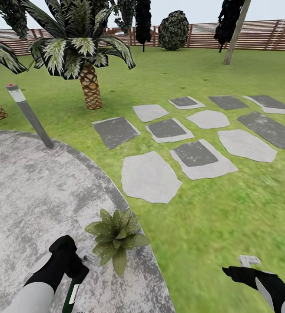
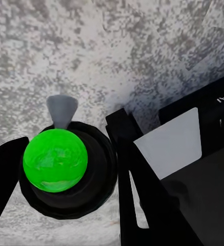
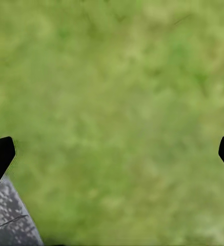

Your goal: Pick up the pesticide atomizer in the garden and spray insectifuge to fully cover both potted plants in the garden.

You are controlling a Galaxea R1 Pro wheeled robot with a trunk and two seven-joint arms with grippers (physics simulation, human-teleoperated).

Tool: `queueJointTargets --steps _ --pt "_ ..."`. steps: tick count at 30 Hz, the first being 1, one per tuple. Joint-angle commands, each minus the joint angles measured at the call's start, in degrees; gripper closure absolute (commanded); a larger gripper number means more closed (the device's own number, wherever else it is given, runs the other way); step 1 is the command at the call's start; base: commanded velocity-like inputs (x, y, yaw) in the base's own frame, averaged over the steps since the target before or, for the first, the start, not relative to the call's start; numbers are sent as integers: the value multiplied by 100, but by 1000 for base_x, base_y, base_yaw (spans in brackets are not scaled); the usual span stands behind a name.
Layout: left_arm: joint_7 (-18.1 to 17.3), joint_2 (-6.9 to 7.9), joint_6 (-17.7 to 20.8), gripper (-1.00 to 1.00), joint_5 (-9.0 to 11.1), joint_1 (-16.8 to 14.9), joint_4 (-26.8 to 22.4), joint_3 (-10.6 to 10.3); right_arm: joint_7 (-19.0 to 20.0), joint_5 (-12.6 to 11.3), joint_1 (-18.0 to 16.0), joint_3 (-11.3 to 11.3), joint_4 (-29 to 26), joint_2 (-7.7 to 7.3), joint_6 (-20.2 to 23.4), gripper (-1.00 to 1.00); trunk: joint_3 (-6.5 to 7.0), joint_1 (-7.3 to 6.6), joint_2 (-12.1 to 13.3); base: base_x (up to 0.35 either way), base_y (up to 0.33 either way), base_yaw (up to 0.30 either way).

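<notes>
**Left arm holding the spray bottle beside a potted plant at the patio edge**

Head view: the left gripper [image 1: 75, 266] is clenched around the slim dark green pesticide atomizer with a white label [image 1: 73, 294], whose body hangs below the black fingers near the lower edge of the picture. A small grey part [image 1: 90, 258] juts from the gripper toward the low rosette of broad green speckled leaves [image 1: 115, 237], the potted plant; its pot is hidden under the leaves. The plant stands on the rim of the round grey mottled paved patio [image 1: 34, 195], just beside the green lawn [image 1: 212, 217].

Left wrist view: the atomizer's round dark top [image 2: 65, 171] carries a bright green dome [image 2: 55, 160] and a grey tapered nozzle [image 2: 61, 110], and sits between the black fingers [image 2: 127, 169] over the paving.

The right gripper [image 1: 240, 267] hovers over the lawn, well apart from the plant; in the right wrist view its black fingertips [image 3: 0, 154] stand wide apart with nothing between them, over grass [image 3: 117, 102].

Background: pale and dark grey stepping stones [image 1: 149, 176], a tilted grey bollard lamp with a red dot [image 1: 29, 115], a palm with a scaly brown trunk [image 1: 90, 89] and a brown wooden slat fence [image 1: 255, 37].
</notes>
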Motion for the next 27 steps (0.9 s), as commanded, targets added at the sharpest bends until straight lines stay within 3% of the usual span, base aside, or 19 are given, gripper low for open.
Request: queueJointTargets --steps 1,14,27 --pt "-54 -3 33 100 -48 -4 -5 8 36 22 1 -47 -12 2 40 -100 -4 -1 -2 0 0 237" --pt "-54 -3 33 100 -57 -4 3 6 36 22 3 -47 -12 2 40 -100 -4 -1 -2 0 -256 41" --pt "-54 -3 33 100 -66 0 29 -14 36 22 1 -47 -12 2 40 -100 -4 -1 -2 0 -311 242"
